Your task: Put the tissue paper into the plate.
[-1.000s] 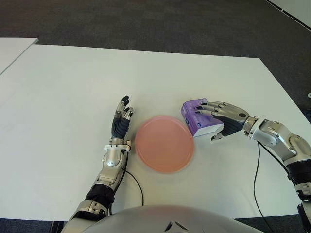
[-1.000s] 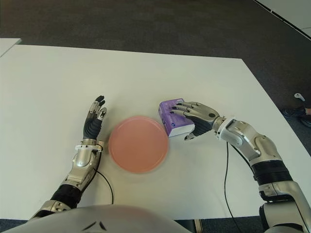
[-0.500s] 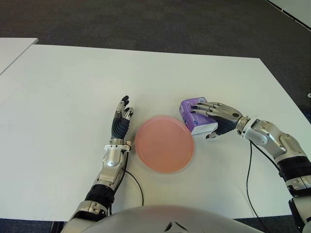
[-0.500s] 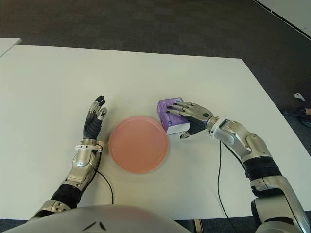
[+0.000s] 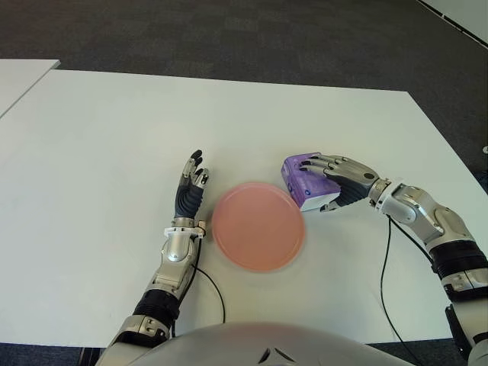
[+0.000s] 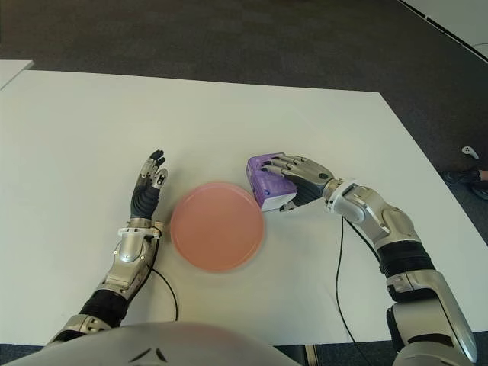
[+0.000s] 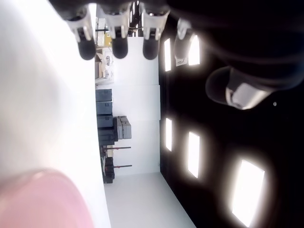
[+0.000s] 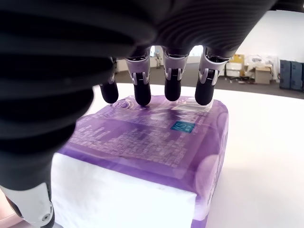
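While the tissue pack (image 5: 305, 181) sits on the desk (image 5: 107, 137) just off the plate's right edge, the right hand (image 5: 343, 179) is open over it from the right side. It's a purple plastic-wrapped pack with a white end, and that end faces the desk's near edge. From the right wrist view you can see four fingertips (image 8: 142, 92) pressed along the pack's far top edge, with the thumb down by the white end, so the hand is open around the pack. Can't tell from any view whether the pack is lifted at all or flat on the desk; it looks a bit tilted, with its left corner very close to the plate rim, maybe touching.

The plate (image 5: 258, 226) is a round pink one, nothing in it, lying flat a bit right of the desk's middle and toward the near edge. So the pack is beside the plate, not in it.

The left hand (image 5: 189, 191) shows just left of the plate, a small gap between them, fingers straight and pointing toward the desk's far edge. In the left wrist view the fingers are stretched out with nothing in them, so it's loose and empty. A thin black cable (image 5: 213, 286) runs along the desk from the left wrist back toward the near edge.

Dark carpet (image 5: 229, 30) shows past the desk's far edge.
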